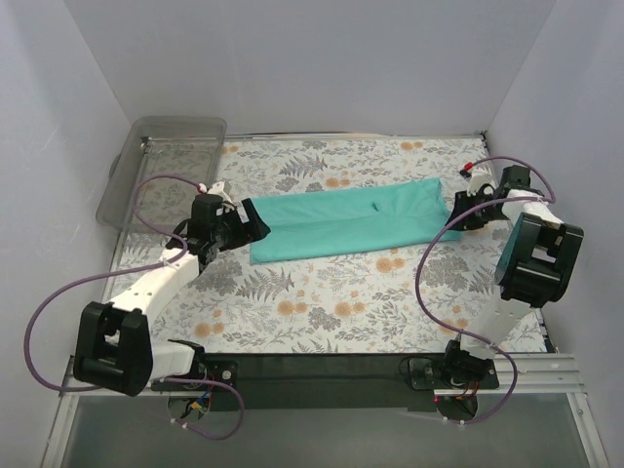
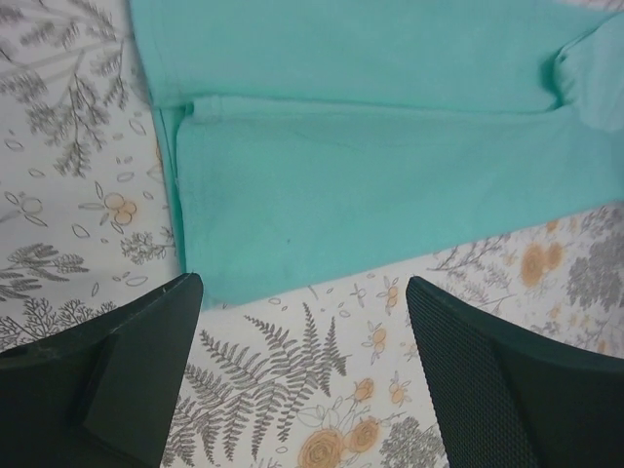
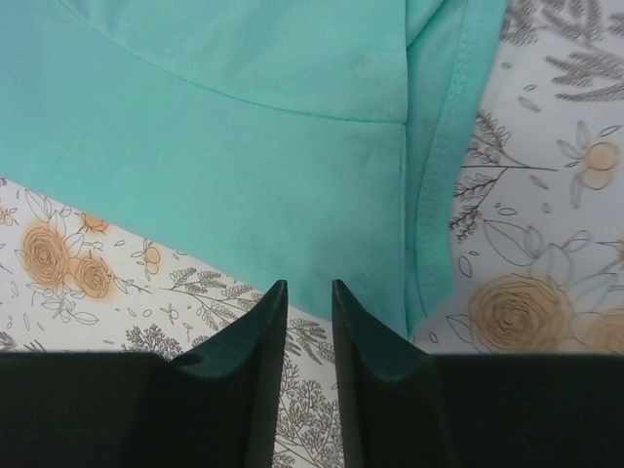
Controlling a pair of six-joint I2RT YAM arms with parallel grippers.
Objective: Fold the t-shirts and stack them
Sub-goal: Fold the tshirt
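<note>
Left gripper [image 2: 302,292] spread wide just short of the left end of the folded teal t-shirt [image 2: 370,185], right gripper [image 3: 309,288] at a narrow slit, nothing held, by the right end, t-shirt laid flat on the table [image 1: 322,312], clear bin [image 1: 166,161] set well apart at the far left corner.

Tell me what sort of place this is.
Probably a robot test cell: white walls enclose a floral-covered table, with a left arm and right arm bolted at its near edge.
</note>
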